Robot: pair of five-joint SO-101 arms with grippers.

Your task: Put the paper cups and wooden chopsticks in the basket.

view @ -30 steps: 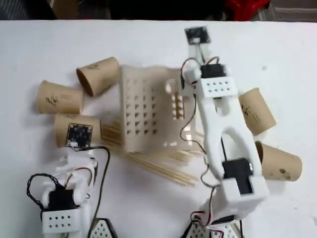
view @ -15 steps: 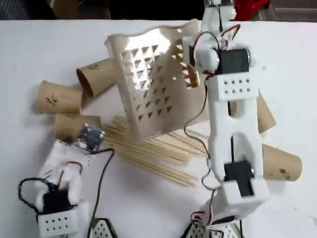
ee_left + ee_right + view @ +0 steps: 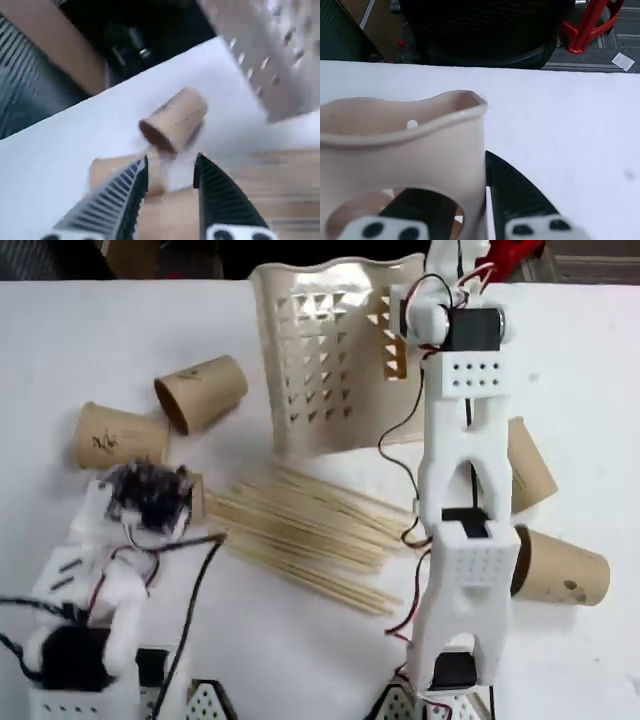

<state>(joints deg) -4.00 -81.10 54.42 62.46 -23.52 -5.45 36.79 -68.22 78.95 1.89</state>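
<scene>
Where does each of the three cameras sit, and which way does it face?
High view: fixed above, looking down at the table, left arm, right arm, basket, chopsticks, paper cups.
Left wrist view: on the left arm, looking past the open left gripper at a cup.
Right wrist view: on the right arm, looking across the table; right gripper clamps the basket wall.
Shared: all three show the basket.

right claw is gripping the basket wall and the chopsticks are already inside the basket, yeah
Not quite. The right claw does grip the basket wall, but the chopsticks are not inside it: the high view shows them lying in a pile on the table, outside the basket.
</scene>
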